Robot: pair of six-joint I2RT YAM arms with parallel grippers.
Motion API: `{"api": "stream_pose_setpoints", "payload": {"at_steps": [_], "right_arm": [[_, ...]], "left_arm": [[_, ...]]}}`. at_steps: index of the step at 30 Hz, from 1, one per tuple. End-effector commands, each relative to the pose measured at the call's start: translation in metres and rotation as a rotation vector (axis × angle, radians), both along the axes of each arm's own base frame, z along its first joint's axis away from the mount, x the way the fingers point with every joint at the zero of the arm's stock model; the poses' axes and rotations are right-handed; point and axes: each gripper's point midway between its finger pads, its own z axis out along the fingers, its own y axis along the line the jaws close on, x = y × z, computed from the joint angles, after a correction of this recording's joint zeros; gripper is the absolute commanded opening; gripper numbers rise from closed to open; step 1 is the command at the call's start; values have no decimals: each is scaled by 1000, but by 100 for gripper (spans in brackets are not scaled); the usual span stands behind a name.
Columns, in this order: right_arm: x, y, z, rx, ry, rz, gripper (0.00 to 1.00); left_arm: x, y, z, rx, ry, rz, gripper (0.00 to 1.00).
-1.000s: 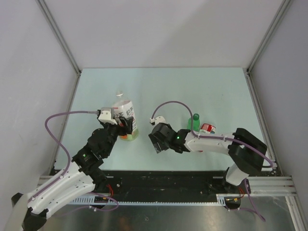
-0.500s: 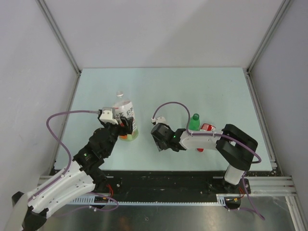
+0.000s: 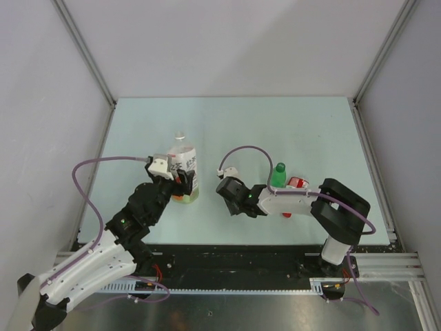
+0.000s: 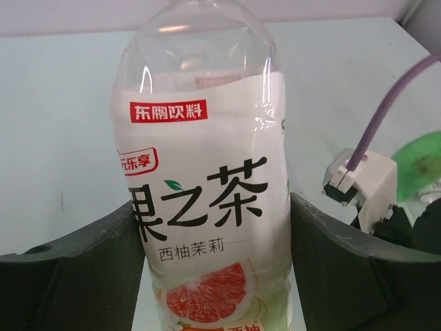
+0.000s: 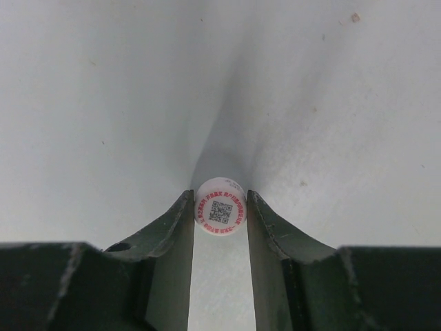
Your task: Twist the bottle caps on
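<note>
The wider clear bottle (image 4: pixel 207 172), with a white label and a grapefruit picture, stands between my left gripper's (image 4: pixel 213 207) fingers, which press on both its sides. From above, this bottle (image 3: pixel 183 165) stands left of centre with its mouth uncovered, and my left gripper (image 3: pixel 180 182) holds its lower part. My right gripper (image 5: pixel 220 200) is shut on a small white cap (image 5: pixel 220 208) with a red-printed code, held just over the table. The top view shows the right gripper (image 3: pixel 226 192) near the centre. A small green bottle (image 3: pixel 278 175) and a red-white labelled bottle (image 3: pixel 296 183) show behind the right forearm.
The pale table (image 3: pixel 289 131) is enclosed by grey walls with metal corner posts (image 3: pixel 375 69). A purple cable (image 3: pixel 244 150) loops over the right wrist. The right arm's white connector (image 4: pixel 362 183) shows at the right of the left wrist view.
My right gripper has closed on the white cap. The left gripper has shifted the wider bottle slightly to the right.
</note>
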Motion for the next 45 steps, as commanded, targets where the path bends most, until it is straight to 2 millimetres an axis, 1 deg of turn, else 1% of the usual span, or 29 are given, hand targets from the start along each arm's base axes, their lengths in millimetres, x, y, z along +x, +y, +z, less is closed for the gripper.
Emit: {"api": "stream_pose_setpoints", "payload": {"at_steps": [1,2,4,7,10,13,15,17,20,23,27,32,35,38,43,45], "right_arm": [[5,-9,52,28,-79,10,17],[7,-13,69,55,-100,17,17],[12,-25,104,126,-125,20,16],[11,-43,156,286,-120,80,14],[0,-55,209,473,-141,194,12],[-19,-66,259,637,-201,312,11],[-31,-72,283,705,-242,381,10],[-46,-75,298,744,-273,475,11],[-65,-78,313,793,-286,586,11],[-80,-79,321,830,-277,676,10],[-87,-81,317,812,-275,718,11],[-95,-79,314,817,-251,779,9],[-98,-80,309,805,-237,794,9],[-105,-80,306,810,-212,830,9],[-102,-81,293,772,-182,798,9],[-101,-79,292,770,-181,796,9]], "left_arm": [[-8,-30,26,43,-121,-199,0],[-14,-40,28,63,-147,-277,0],[-33,-66,31,117,-209,-482,0],[-62,-92,34,166,-288,-727,0],[-87,-110,30,222,-347,-927,0],[-100,-123,13,266,-320,-1073,0],[-106,-130,4,273,-286,-1150,0],[-115,-139,1,261,-264,-1238,0],[-124,-147,5,238,-256,-1329,0],[-125,-149,8,235,-261,-1338,0],[-128,-148,11,233,-276,-1336,0],[-129,-149,11,225,-260,-1334,2],[-127,-150,10,228,-251,-1323,1],[-124,-151,11,230,-248,-1308,1],[-127,-151,15,219,-251,-1317,1],[-127,-152,15,217,-247,-1316,2]]}}
